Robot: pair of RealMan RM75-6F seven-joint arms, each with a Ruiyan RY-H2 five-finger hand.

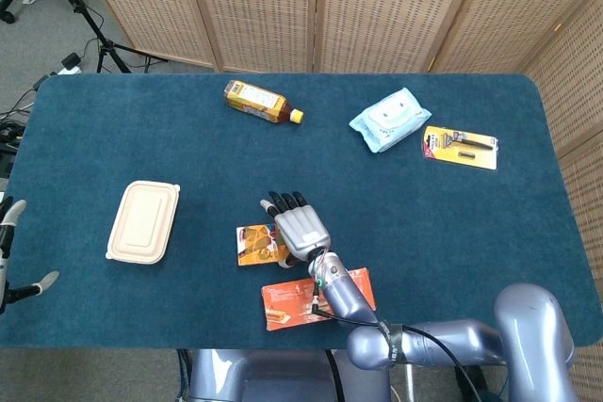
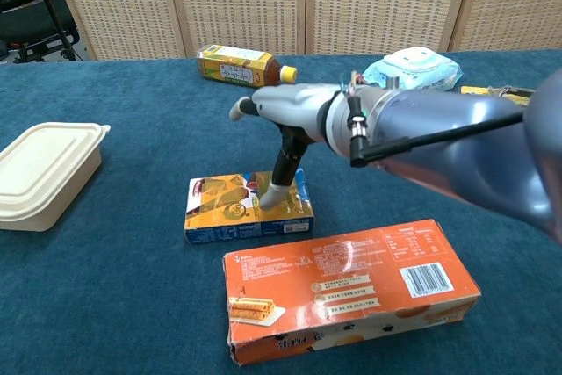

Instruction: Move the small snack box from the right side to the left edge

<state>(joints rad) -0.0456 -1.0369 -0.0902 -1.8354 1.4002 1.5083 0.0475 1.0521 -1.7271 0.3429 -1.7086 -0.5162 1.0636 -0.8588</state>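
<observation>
1. Right robot hand (image 1: 300,229) – over the middle front of the desk (image 1: 452,233), fingers stretched out flat and apart. In the chest view the right robot hand (image 2: 279,116) sits above the small snack box (image 2: 248,209) with one finger reaching down to touch the box's top; nothing is gripped.
2. Left robot hand (image 1: 11,261) – at the far left frame edge of the head view, over the desk's left edge; fingers apart, holding nothing.
3. Small snack box (image 1: 256,244) – lies flat on the desk, left of centre near the front, partly under the right robot hand's fingers in the head view. It has not reached the left edge.
4. Orange snack box (image 2: 351,291) – the larger box, flat on the desk just in front of the small one, close but apart from it; barcode face up.
5. Lidded food container (image 1: 143,221) – cream-coloured, well to the left of the small snack box, near the left edge.
6. Tea bottle (image 1: 260,103) – lying on its side at the back of the desk, yellow cap towards the right.
7. Wipes pack (image 1: 390,120) – pale blue, back right.
8. Razor in card packaging (image 1: 459,147) – just to the right of the wipes.
9. Surroundings – wicker screen panels (image 1: 377,7) behind the desk.
</observation>
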